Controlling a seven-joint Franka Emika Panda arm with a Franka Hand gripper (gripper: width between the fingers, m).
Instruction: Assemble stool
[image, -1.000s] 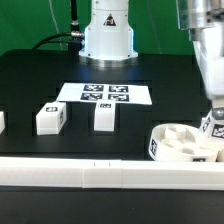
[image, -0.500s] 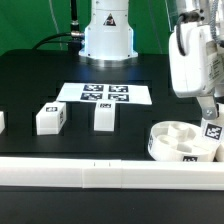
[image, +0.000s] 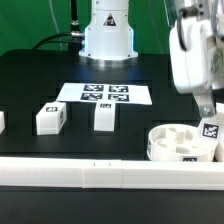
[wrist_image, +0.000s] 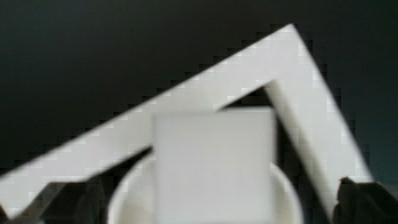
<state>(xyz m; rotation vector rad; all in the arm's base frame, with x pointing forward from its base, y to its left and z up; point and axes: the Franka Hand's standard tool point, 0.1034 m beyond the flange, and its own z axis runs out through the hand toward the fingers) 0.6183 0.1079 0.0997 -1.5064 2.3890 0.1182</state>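
Ext. view: claw (image: 206, 110) at right edge, open above a leg (image: 211, 128), tag facing cam. Leg sits at far right rim of seat (image: 185, 152), lower right; contact unclear. Left spare leg (image: 50, 118) & middle spare leg (image: 103, 119) stand apart on table (image: 30, 80), marker board (image: 105, 94) behind.

Wrist view: leg (wrist_image: 214, 150) low center betw. claw fingers (wrist_image: 63, 200), seat rim (wrist_image: 128, 200) beneath.
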